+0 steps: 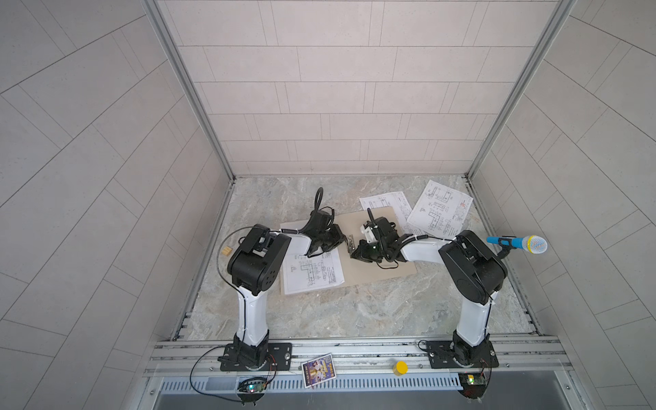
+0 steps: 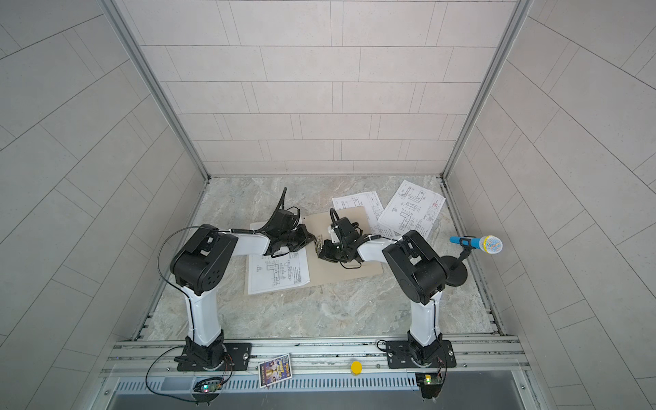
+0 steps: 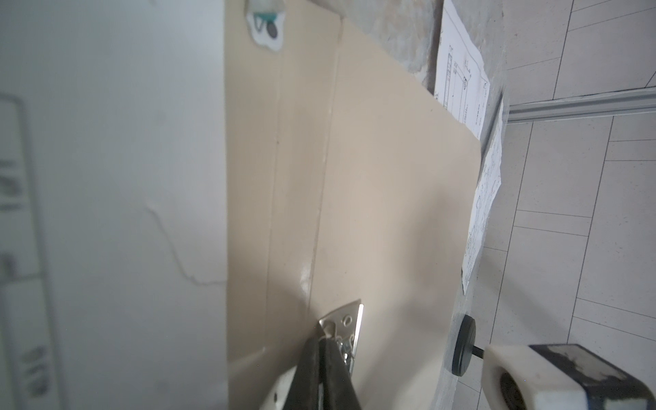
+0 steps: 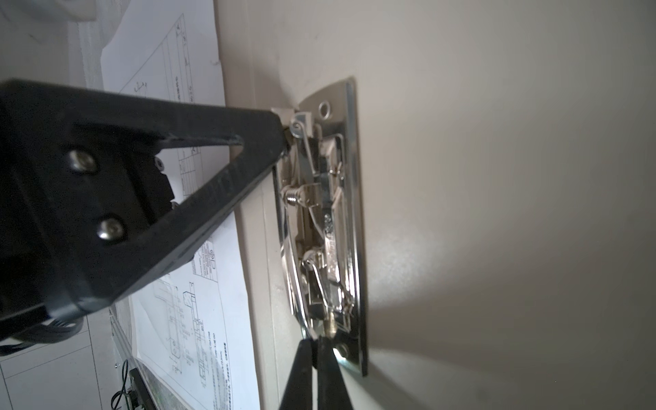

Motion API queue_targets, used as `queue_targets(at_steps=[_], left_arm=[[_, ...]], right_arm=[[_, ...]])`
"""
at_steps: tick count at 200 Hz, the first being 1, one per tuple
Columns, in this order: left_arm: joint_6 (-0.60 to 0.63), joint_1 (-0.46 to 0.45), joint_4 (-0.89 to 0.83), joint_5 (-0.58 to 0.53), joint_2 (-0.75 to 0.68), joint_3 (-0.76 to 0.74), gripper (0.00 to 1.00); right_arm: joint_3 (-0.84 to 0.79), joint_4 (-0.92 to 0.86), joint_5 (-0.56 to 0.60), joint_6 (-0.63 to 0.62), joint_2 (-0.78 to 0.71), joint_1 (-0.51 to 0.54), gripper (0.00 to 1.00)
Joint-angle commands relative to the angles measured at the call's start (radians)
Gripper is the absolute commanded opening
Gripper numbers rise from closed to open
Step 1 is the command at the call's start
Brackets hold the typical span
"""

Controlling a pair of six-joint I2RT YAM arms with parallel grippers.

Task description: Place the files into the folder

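A grey-veined marble-look tabletop carries everything, and on its middle a plain tan cardboard folder lies opened flat, both leaves down. One white paper sheet with black line drawings lies on the folder's left leaf, partly under the left arm. A second printed white sheet lies on the table at the far right corner of the folder, with that corner overlapping it. A third printed white sheet with a small red mark lies further right, overlapping the second and clear of the folder. The left gripper and right gripper meet over the folder's spine, each with its black fingers pressed together, leaving no gap. Their tips sit against opposite ends of the silver metal spring clip fixed to the right leaf beside the spine; whether either pinches a part of it cannot be told. A blue-handled microphone with a yellow-and-blue mesh head stands at the right edge. A small colourful picture card and a short yellow cylinder sit on the front rail.
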Motion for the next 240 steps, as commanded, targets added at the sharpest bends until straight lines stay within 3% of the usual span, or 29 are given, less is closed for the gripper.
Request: queue_targets(at_steps=[1,168,240], left_arm=[[0.004,0.001,0.001,0.027,0.024,-0.004,0.06],[0.010,0.001,0.028,0.066,0.051,-0.003,0.06],[0.010,0.001,0.034,0.072,0.063,0.002,0.06]], right_arm=[[-0.043,-0.147,0.161,-0.006,0.065,-0.009,0.00],[-0.156,0.169,0.048,0.184,0.032,-0.066,0.00],[-0.166,0.162,0.053,0.176,0.016,-0.087,0.00]])
